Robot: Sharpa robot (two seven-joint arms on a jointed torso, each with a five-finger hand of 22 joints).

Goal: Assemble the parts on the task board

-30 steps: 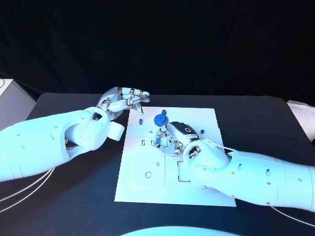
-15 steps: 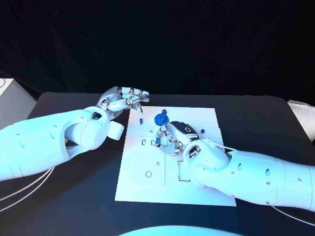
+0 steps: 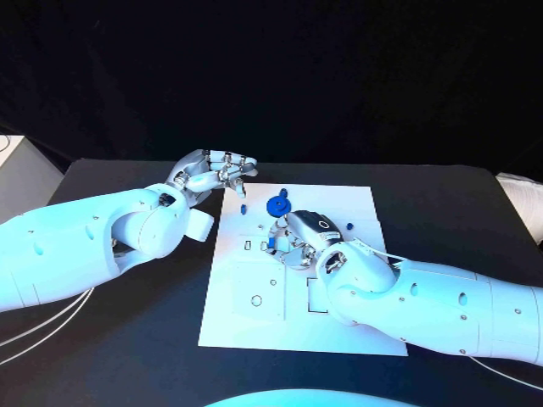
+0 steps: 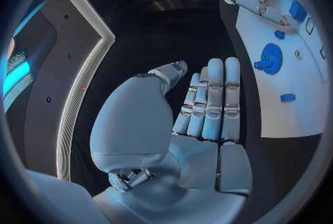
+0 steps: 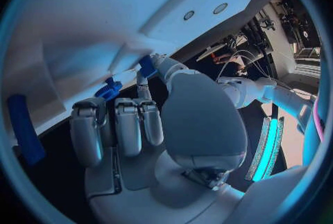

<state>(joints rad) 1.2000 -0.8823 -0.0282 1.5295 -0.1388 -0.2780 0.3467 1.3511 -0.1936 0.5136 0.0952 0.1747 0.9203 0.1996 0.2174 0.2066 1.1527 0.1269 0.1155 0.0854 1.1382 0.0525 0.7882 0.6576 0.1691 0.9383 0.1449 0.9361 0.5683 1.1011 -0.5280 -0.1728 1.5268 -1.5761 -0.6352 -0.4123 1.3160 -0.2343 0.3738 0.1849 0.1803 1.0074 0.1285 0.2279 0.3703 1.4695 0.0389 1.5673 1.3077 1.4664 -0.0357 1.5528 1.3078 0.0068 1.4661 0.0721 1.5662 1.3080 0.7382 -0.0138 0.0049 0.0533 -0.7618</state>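
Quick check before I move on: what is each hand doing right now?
Left hand: holds nothing, fingers straight and together, beside the task board.
Right hand: on the board, fingers curled; whether it holds a part cannot be told.

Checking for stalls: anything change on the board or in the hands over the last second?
Nothing visibly changed. The right hand still rests over the middle of the task board, the left hand still hovers at its far left corner, and the blue gear lies where it was.

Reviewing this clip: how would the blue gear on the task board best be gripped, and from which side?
Probably by its toothed rim, from above. The blue gear lies flat on the task board, so its faces offer little to grip. The left hand is beside it; the right hand sits just in front.
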